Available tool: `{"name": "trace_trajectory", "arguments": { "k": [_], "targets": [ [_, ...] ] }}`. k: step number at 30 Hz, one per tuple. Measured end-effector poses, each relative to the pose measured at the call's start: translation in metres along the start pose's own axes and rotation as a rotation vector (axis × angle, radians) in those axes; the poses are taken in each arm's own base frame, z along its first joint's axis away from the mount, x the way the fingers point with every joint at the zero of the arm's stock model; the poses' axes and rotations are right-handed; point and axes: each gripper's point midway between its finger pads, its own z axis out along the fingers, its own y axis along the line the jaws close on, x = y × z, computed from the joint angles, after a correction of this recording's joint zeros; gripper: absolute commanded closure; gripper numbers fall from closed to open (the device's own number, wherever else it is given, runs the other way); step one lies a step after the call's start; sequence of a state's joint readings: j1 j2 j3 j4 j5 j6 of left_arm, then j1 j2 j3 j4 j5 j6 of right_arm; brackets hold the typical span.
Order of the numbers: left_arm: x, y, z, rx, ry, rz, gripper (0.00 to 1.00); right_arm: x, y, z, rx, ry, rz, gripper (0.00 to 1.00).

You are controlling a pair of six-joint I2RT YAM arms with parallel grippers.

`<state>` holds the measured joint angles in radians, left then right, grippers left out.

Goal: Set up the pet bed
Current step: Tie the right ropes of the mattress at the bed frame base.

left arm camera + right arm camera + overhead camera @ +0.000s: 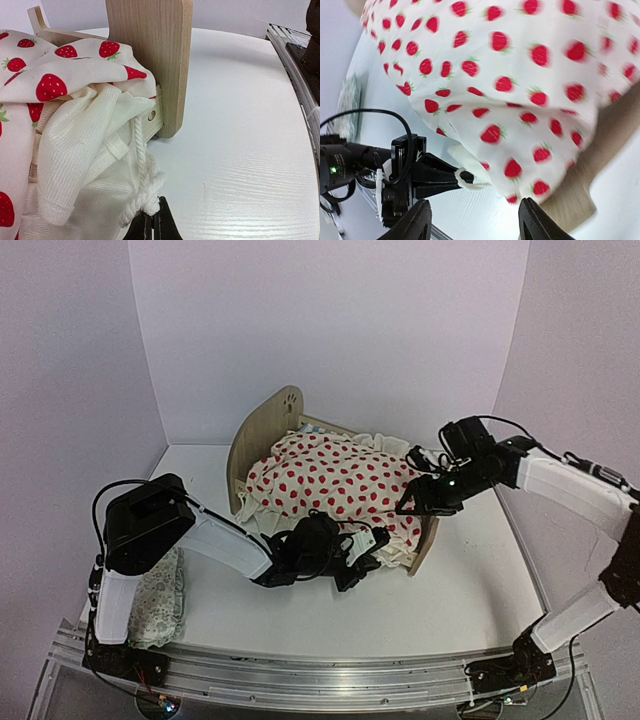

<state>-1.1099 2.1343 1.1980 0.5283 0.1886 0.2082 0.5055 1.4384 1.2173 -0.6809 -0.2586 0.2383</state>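
The pet bed (262, 432) stands mid-table, its paw-print headboard at the back left and its lower footboard (428, 540) at the front right. A cream blanket with red strawberries (335, 480) is draped over it and hides the mattress. My left gripper (366, 548) sits low at the bed's near corner, shut on a knotted white cord beside the footboard (150, 55). My right gripper (415, 502) hovers over the blanket's foot end, open, with nothing between its fingers (415, 220). The right wrist view shows the blanket (520, 75) and the left gripper (465, 176) holding the cord beside its hem.
A small pale green-patterned pillow (160, 600) lies on the table at the left, beside the left arm's base. White walls close the table at the back and sides. A metal rail (320, 670) runs along the near edge.
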Motion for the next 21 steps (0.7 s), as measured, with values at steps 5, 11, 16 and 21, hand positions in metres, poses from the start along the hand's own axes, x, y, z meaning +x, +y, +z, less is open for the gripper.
{"name": "trace_trajectory", "arguments": {
  "k": [5,11,16,21],
  "targets": [
    [0.006,-0.003,0.003,0.012,0.001,-0.001,1.00,0.037,-0.021,-0.023,0.117,-0.094,0.265,0.57],
    [0.022,-0.008,0.009,0.027,0.026,-0.005,1.00,0.084,-0.017,-0.026,0.244,-0.096,0.469,0.64],
    [0.026,-0.009,0.011,0.029,0.033,-0.005,1.00,0.107,-0.007,-0.007,0.345,-0.059,0.515,0.71],
    [0.026,-0.011,0.011,0.029,0.014,0.000,1.00,0.114,-0.018,0.009,0.490,-0.078,0.551,0.74]
  ]
}}
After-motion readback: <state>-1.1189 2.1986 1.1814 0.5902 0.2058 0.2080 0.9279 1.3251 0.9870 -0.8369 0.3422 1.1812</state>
